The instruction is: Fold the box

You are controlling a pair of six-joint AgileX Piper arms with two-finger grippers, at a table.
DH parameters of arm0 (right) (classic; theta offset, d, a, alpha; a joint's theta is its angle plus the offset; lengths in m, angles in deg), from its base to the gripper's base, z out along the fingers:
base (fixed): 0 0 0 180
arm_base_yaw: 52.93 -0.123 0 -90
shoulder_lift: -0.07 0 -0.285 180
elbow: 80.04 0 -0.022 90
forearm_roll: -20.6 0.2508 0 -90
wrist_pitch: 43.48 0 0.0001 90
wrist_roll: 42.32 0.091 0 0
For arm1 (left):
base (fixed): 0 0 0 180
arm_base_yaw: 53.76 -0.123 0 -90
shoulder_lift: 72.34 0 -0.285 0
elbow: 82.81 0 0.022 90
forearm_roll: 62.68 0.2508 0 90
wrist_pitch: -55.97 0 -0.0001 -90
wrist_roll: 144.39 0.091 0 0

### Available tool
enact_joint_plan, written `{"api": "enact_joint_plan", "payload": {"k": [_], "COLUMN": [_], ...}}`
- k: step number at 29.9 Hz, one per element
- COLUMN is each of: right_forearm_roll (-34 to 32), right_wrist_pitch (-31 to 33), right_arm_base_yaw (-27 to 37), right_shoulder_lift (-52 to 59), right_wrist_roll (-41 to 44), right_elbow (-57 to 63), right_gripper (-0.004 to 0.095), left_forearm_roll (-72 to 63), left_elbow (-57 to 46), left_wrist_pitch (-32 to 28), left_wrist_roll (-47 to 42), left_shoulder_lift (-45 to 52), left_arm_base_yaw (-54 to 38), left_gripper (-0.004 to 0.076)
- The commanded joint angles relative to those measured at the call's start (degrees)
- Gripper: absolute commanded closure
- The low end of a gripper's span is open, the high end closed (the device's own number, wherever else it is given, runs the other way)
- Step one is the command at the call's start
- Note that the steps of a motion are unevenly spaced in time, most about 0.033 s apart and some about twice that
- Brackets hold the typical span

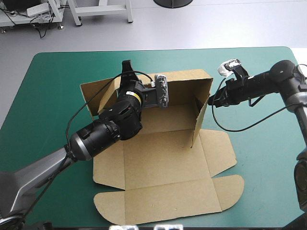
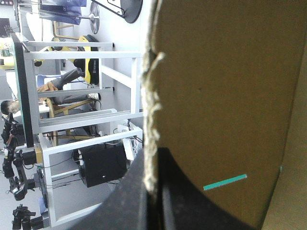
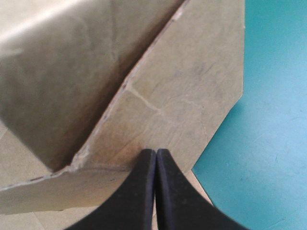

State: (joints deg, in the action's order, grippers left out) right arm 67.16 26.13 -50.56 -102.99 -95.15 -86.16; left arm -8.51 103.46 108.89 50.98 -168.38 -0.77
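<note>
Underneath everything lies the teal-green cover (image 1: 48, 96) of the table. The left gripper (image 2: 152, 165) is clamped on the top edge of the raised back wall (image 1: 184, 88), the board's rim running between its black fingers. The right gripper (image 3: 156, 152) has its fingers pressed together into one point, holding nothing, tips touching the outer face of the upright right side wall (image 1: 199, 117). The brown box (image 1: 163, 158) sits mid-table, its lid (image 1: 168, 201) flat toward the near edge

Brown box (image 1: 163, 163): far walls raised, lid flat.
</note>
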Motion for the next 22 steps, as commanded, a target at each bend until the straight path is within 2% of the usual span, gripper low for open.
{"api": "enact_joint_plan", "payload": {"k": [1, 3, 7, 11, 22], "right_forearm_roll": [1.84, -0.51, -5.71, -6.23, -5.89], "right_wrist_pitch": [2.21, 2.21, 1.73, 0.48, -0.49], "right_arm_base_yaw": [-0.46, -0.46, -0.46, -0.46, -0.46], "right_shoulder_lift": [2.77, 2.77, 2.77, 2.77, 1.73], "right_wrist_roll": [-2.32, -1.96, -1.36, -1.4, -4.53], "right_elbow": [-1.24, -1.24, -1.24, -1.24, -1.24], "right_gripper": [0.091, 0.0887, 0.0763, 0.0638, 0.0633], "left_forearm_roll": [2.75, 2.66, 2.53, 2.41, 2.75], "left_elbow": [1.63, 1.63, 1.53, 1.53, 1.53], "left_wrist_pitch": [-2.13, -2.13, -2.13, -1.49, -0.66], "left_wrist_roll": [-0.88, -0.88, -0.76, 0.47, 0.45], "left_shoulder_lift": [2.44, 2.44, 2.44, 1.36, -1.2], "left_arm_base_yaw": [0.05, 0.05, 0.05, 0.05, 0.05], "left_gripper": [0.0734, 0.0734, 0.0734, 0.0734, 0.0734]}}
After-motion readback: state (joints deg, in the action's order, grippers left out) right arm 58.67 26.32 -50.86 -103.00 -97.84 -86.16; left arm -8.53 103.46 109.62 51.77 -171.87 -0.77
